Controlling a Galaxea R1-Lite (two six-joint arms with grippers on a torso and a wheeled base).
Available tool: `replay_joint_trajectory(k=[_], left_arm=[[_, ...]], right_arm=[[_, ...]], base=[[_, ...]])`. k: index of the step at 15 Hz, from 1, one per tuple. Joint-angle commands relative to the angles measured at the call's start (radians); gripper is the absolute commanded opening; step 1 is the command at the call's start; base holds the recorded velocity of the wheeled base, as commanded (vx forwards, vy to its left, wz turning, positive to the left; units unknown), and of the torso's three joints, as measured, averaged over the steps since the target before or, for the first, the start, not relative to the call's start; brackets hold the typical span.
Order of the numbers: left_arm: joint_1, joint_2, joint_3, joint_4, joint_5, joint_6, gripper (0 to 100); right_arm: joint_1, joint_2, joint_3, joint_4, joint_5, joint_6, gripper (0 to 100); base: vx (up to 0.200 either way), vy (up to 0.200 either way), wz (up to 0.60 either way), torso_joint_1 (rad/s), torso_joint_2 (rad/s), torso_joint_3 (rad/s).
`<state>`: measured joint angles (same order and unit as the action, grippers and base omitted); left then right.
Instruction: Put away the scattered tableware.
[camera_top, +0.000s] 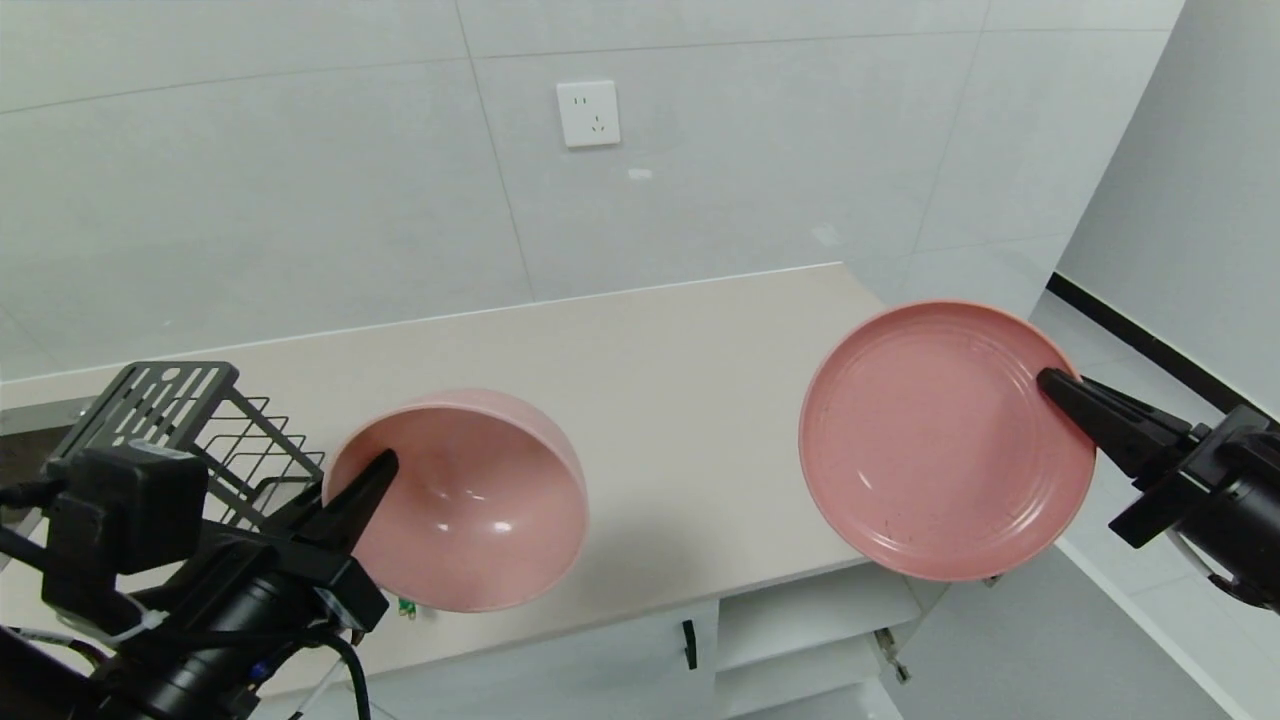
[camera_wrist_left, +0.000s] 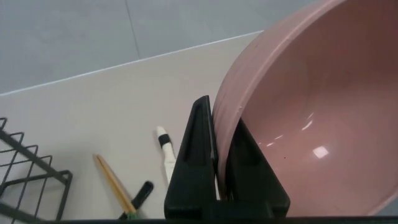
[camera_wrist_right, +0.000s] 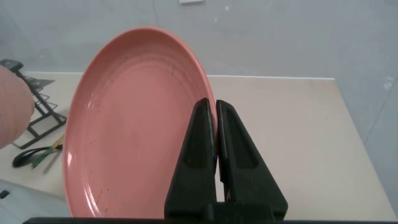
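Nearest on the robot's left, the black left fingers (camera_wrist_left: 202, 127) are clamped narrowly on the rim of a deep, smooth pink bowl (camera_wrist_left: 311, 106), one finger inside and one outside. The bowl hangs tipped on its side, clear of the pale beige desk (camera_top: 680, 390). On the right, the black right fingers (camera_wrist_right: 200, 130) pinch the edge of a shallow round pink plate (camera_wrist_right: 130, 118). The plate is steeply tilted in the air and seems to reach partly past the desk's right end.

Both are held only by a thin edge, so the likely failure is the dish swivelling or slipping in the pinch. A slipped plate could miss the desk and hit the floor.

Below the bowl, a thin wooden chopstick (camera_wrist_left: 111, 182) and a white-and-black utensil (camera_wrist_left: 164, 148) lie on the desk just beside the black wire dish rack (camera_top: 185, 405). Lowering the bowl carelessly could knock them or catch its rim on the wires. Behind stands a grey tiled wall with a white socket (camera_top: 588, 113).
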<state>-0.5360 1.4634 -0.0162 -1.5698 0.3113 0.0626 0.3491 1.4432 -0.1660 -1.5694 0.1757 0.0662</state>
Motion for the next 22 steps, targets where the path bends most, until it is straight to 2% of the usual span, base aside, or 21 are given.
replay_joint_trajectory(k=[1,4,6,13,18,22], left_arm=[[0.001,-0.002,0.005,-0.001,0.0,0.002,0],[0.001,-0.005,0.005,-0.001,0.0,0.002,0],[0.001,-0.003,0.005,-0.001,0.0,0.023,0],[0.001,-0.005,0.007,-0.001,0.002,0.02,0],[0.001,0.002,0.013,-0.001,0.002,0.017,0],[0.001,0.006,0.015,-0.001,0.002,-0.013,0]], right_arm=[[0.001,-0.003,0.0,-0.001,0.001,0.0,0],[0.001,-0.003,0.0,-0.001,0.001,0.0,0],[0.001,-0.003,0.0,-0.001,0.001,0.0,0],[0.001,-0.003,0.0,-0.001,0.001,0.0,0],[0.001,-0.003,0.0,-0.001,0.001,0.0,0],[0.001,-0.003,0.0,-0.001,0.001,0.0,0]], base=[[0.0,0.0,0.0,0.0,0.0,0.0],[0.0,0.0,0.0,0.0,0.0,0.0],[-0.2,-0.2,0.0,-0.01,-0.01,0.005],[-0.2,-0.2,0.0,0.002,0.0,0.0],[0.0,0.0,0.0,0.0,0.0,0.0],[0.2,0.0,0.0,0.006,0.0,0.002]])
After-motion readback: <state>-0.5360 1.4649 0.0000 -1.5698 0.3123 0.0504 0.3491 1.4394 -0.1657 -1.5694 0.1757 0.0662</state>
